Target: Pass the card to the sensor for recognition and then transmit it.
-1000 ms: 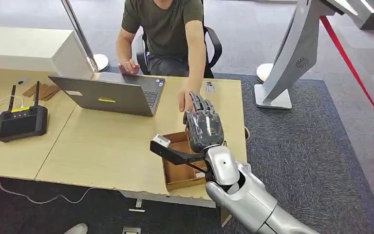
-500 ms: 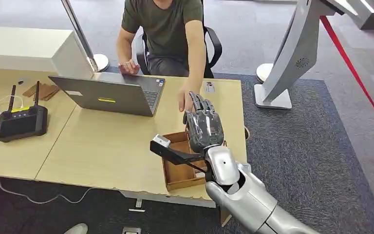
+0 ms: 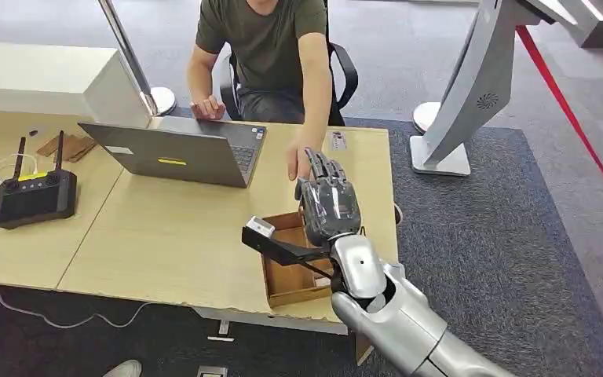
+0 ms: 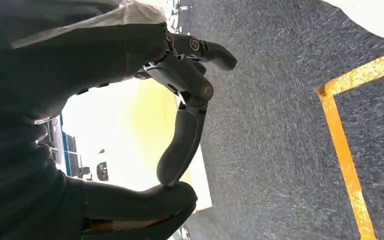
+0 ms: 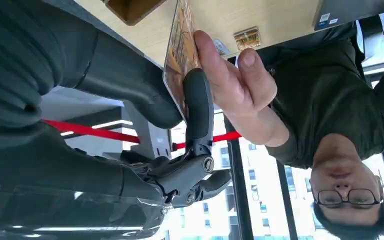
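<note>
My right hand (image 3: 328,200) is raised over the far right part of the table, above a wooden box (image 3: 286,287). In the right wrist view it pinches a printed card (image 5: 179,55) between thumb and a dark finger (image 5: 198,105). A seated person's hand (image 5: 235,80) also grips the card from the other side; in the head view that hand (image 3: 297,162) sits just beyond my fingers. My left hand (image 4: 180,125) hangs over grey carpet, a finger curled onto the thumb with nothing between them.
An open laptop (image 3: 174,151) stands in front of the person. A black controller with two antennas (image 3: 34,195) lies at the table's left. A small flat tag (image 3: 338,141) lies near the far right edge. A white stand (image 3: 471,86) rises beyond the table.
</note>
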### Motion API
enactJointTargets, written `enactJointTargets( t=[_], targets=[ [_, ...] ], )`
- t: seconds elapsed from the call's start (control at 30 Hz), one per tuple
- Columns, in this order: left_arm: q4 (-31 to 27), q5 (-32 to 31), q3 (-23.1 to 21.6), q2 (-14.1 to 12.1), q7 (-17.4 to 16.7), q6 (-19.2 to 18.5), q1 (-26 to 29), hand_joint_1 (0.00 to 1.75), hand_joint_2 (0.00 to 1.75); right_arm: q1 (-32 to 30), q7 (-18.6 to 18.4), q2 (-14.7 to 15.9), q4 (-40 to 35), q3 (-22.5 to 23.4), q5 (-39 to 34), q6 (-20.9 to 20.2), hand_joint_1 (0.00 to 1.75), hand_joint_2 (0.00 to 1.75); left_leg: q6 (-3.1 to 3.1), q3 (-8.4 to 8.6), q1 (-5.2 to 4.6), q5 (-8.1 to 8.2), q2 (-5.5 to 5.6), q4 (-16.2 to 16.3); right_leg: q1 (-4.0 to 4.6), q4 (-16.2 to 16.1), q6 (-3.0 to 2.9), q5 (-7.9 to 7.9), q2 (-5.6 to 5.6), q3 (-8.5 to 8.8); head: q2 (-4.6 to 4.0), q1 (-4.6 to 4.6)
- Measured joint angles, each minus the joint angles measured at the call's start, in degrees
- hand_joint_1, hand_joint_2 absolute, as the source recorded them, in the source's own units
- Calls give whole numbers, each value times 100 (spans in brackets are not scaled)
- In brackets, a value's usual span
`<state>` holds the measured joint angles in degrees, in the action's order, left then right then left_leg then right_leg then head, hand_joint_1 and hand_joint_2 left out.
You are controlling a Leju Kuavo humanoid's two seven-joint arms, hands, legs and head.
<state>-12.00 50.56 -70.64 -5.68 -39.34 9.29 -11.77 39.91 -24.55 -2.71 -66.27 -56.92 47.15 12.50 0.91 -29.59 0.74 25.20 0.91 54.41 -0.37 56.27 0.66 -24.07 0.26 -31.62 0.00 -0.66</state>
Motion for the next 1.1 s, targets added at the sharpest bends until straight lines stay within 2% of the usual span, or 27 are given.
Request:
enactJointTargets(
  t=[0.9, 0.93, 1.1],
  targets=[
    [0, 0, 0, 0, 0, 0, 0, 0, 175, 1, 0, 0, 0, 0, 0, 0, 175, 175, 0, 0, 0, 0, 0, 0, 0, 0, 0, 0, 0, 0, 0, 0],
    [0, 0, 0, 0, 0, 0, 0, 0, 175, 1, 0, 0, 0, 0, 0, 0, 0, 175, 0, 0, 0, 0, 0, 0, 0, 0, 0, 0, 0, 0, 0, 0],
    [4, -247, -72, 0, 0, -94, -38, 0, 175, 15, -295, 0, -2, -11, 227, 0, 0, 175, 0, 0, 0, 0, 0, 0, 0, 0, 0, 0, 0, 0, 0, 0]
  ],
)
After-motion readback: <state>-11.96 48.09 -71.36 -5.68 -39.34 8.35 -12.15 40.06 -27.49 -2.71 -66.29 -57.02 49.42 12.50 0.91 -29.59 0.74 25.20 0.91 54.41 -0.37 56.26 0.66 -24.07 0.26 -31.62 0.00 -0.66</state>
